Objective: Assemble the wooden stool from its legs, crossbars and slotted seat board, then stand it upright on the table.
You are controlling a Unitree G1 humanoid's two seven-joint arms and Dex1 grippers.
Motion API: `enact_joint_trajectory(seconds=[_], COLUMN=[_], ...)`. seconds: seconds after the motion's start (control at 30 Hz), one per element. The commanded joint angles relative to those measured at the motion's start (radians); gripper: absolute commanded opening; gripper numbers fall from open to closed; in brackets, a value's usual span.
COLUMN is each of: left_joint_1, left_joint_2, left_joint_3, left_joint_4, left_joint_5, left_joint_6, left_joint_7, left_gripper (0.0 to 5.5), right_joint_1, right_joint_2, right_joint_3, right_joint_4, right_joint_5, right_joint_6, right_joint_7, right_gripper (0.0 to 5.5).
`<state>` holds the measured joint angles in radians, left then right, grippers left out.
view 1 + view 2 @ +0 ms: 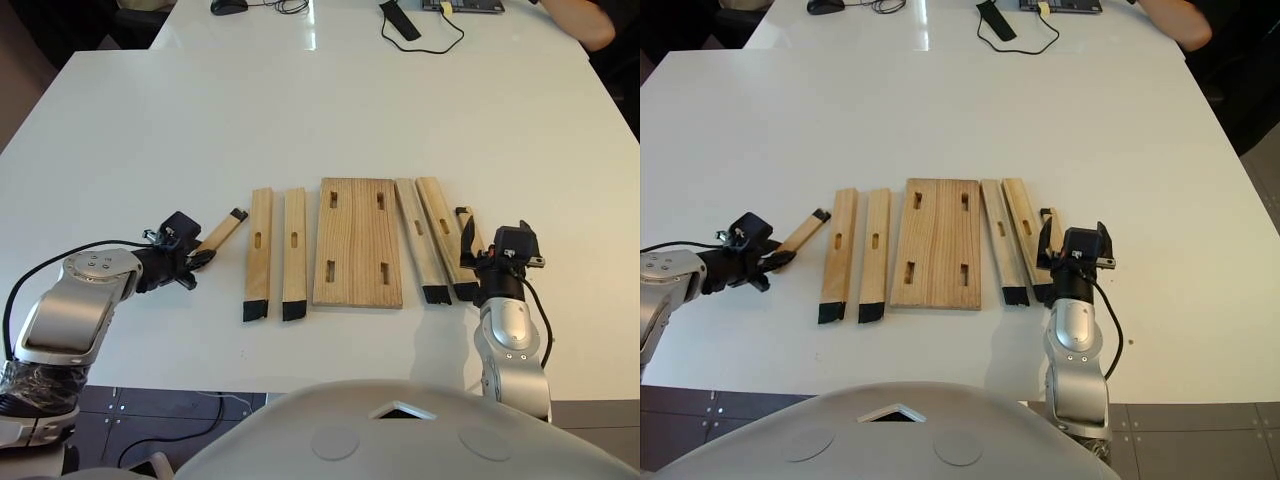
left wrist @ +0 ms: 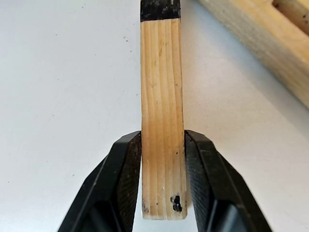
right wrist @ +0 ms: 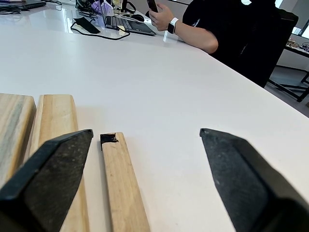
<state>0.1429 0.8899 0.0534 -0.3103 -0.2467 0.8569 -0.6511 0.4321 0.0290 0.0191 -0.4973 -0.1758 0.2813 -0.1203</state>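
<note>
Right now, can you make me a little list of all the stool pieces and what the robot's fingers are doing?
seat board: flat on the table, in the middle, four slots
left legs: two, side by side, lying left of the board
right legs: two, side by side, lying right of the board
left crossbar: one end pinched by the left gripper
right crossbar: on the table, below the open fingers of the right gripper
stool: not yet put together
</note>
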Motion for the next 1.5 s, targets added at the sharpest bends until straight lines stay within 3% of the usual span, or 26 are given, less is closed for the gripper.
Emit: enact_joint_trajectory(seconds=[0.03, 0.13, 0.23, 0.43, 0.53, 0.73, 0.93, 1.23, 1.5], left_joint_1=[-0.131, -0.331, -0.456, -0.495, -0.504, -0.502, -0.478, -0.476, -0.457], left_joint_2=[-0.020, -0.020, -0.053, -0.232, -0.242, -0.241, -0.203, -0.205, -0.212], left_joint_3=[-0.011, 0.016, 0.060, 0.126, 0.138, 0.079, -0.024, -0.024, -0.046], left_joint_4=[0.083, 0.175, 0.069, -0.218, -0.212, -0.163, -0.205, -0.199, -0.216], left_joint_5=[0.016, 0.035, -0.081, -0.620, -0.873, -1.038, -0.891, -0.814, -0.791], left_joint_6=[-0.147, -0.310, -0.360, -0.184, -0.118, -0.030, -0.068, -0.115, -0.107], left_joint_7=[-0.036, -0.045, -0.106, -0.105, -0.164, -0.236, -0.358, -0.397, -0.390], left_gripper=[1.30, 1.30, 1.30, 1.30, 1.30, 1.30, 1.30, 1.30, 1.30], right_joint_1=[-0.030, -0.062, -0.104, -0.354, -0.519, -0.728, -0.838, -0.834, -0.805], right_joint_2=[-0.017, -0.040, -0.084, -0.366, -0.502, -0.629, -0.710, -0.768, -0.805], right_joint_3=[-0.026, -0.070, -0.138, -0.332, -0.344, -0.218, -0.175, -0.159, -0.160], right_joint_4=[-0.011, -0.053, -0.174, -0.303, -0.231, -0.168, -0.141, -0.146, -0.156], right_joint_5=[0.005, 0.044, 0.259, 1.154, 1.391, 1.428, 1.600, 1.583, 1.560], right_joint_6=[0.017, 0.025, 0.076, 0.346, 0.428, 0.534, 0.608, 0.604, 0.603], right_joint_7=[0.011, 0.047, 0.191, 0.466, 0.544, 0.684, 0.714, 0.721, 0.766], right_gripper=[4.08, 4.08, 4.08, 4.08, 4.08, 4.08, 4.08, 4.08, 2.96])
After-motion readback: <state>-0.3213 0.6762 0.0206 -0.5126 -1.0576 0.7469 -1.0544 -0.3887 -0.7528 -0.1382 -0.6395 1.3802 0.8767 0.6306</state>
